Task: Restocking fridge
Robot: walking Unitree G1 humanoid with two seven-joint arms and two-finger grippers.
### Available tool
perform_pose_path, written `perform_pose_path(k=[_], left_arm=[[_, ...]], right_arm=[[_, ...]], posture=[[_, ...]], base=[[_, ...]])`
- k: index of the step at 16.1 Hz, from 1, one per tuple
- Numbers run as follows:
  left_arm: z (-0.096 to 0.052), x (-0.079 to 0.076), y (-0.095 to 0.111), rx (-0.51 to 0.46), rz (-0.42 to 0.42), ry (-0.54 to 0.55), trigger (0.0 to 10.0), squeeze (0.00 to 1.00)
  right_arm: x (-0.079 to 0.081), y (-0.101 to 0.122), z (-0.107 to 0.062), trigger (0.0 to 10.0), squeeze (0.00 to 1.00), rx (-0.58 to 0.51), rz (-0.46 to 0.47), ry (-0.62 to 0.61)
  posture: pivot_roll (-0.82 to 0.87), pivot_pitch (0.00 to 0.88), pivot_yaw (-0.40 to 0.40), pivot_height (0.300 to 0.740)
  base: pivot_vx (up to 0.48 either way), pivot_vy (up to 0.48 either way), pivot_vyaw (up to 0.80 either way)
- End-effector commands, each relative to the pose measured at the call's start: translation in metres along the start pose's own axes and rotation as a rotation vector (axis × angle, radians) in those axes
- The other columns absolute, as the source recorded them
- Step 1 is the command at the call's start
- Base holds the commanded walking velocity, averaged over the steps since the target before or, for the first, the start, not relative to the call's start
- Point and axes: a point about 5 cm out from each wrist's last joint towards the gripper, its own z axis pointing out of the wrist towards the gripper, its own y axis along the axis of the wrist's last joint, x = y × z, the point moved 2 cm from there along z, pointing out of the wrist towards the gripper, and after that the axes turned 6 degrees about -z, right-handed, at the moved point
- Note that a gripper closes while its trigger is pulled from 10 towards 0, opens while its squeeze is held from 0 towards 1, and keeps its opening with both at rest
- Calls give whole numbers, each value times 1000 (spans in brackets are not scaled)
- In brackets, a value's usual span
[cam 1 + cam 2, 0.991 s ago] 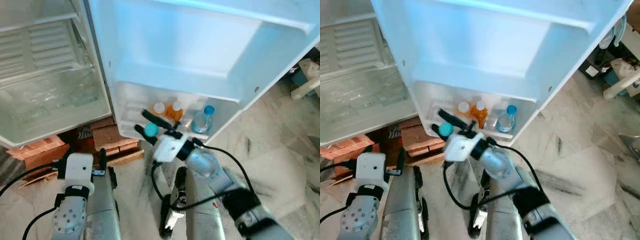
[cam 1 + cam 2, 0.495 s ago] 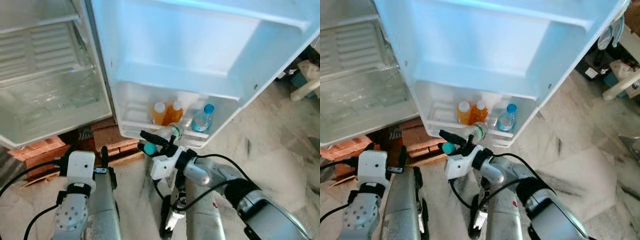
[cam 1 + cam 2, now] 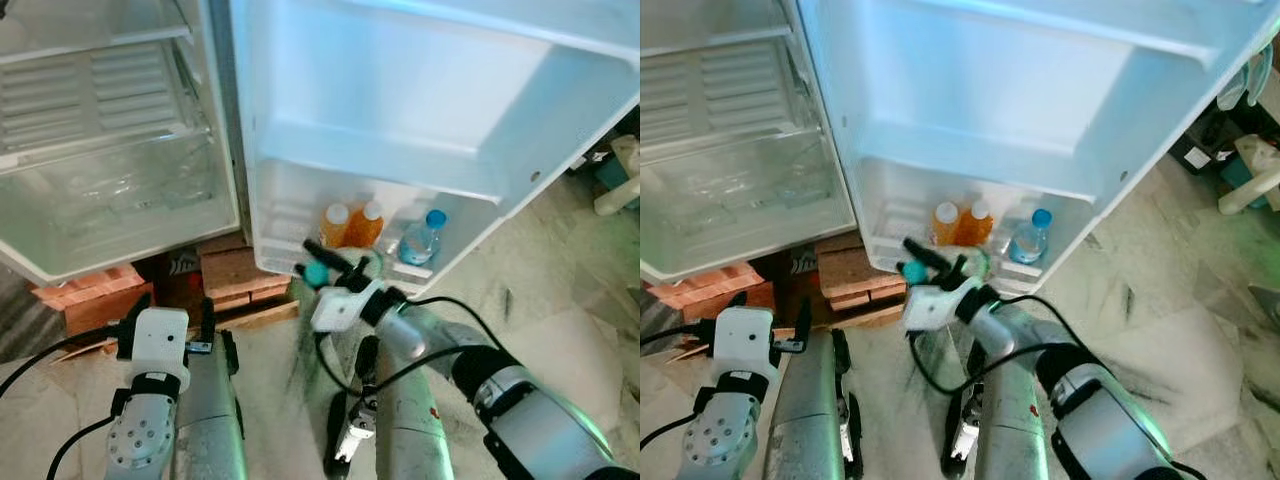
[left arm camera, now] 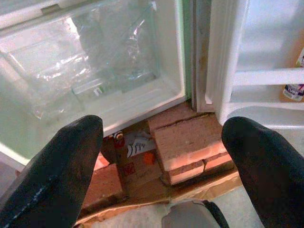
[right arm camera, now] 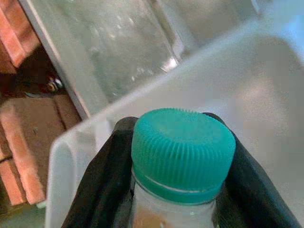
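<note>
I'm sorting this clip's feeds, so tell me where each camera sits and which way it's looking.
Left eye, right eye: on the head, looking down at the open fridge door, both arms in view; right gripper holds the green-capped bottle.
Left wrist: along the left gripper at the fridge's base and bricks.
Right wrist: along its fingers at the bottle's cap.
Shared: the bottle, the bricks.

The bottle (image 5: 178, 161) in the black-fingered right tool (image 3: 325, 270) has a ribbed teal cap and a clear body. On the white fridge door's bottom shelf (image 3: 300, 215) stand two orange bottles (image 3: 350, 222) with white caps and a clear bottle with a blue cap (image 3: 420, 238). The bricks (image 4: 187, 145) are reddish-brown. The floor (image 3: 570, 290) is pale marble with dark streaks. The left tool (image 4: 161, 166) has black fingers.
</note>
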Motion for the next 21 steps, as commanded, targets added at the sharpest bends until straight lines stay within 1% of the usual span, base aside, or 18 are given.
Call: perform_pose_path(k=[1,16,17,18,19,20,21], left_arm=[[-4,-1,-3,12,5,-3,10000,0],[-4,-1,-3,12,5,-3,10000,0],[-3,1,0,9,23,-12,10000,0],[-3,2,0,8,27,-14,10000,0],[-2,1,0,7,27,-20,10000,0],[0,-1,0,5,25,-23,10000,0],[1,-2,1,3,23,-24,10000,0]], right_arm=[[-9,-26,-15,10000,0,125,-19,-21],[-9,-26,-15,10000,0,125,-19,-21],[-4,-36,-21,10000,0,261,199,-100],[-2,-39,-22,10000,0,297,270,-122],[-6,-44,-24,10000,0,323,326,-151],[-10,-46,-25,10000,0,329,346,-166],[-13,-47,-24,10000,0,333,396,-187]], posture=[[286,294,-118,563],[286,294,-118,563],[305,311,-95,563],[302,311,-95,563],[289,304,-97,563],[288,301,-99,563],[286,299,-100,563]], base=[[0,0,0],[0,0,0],[0,0,0],[0,0,0],[0,0,0],[0,0,0],[0,0,0]])
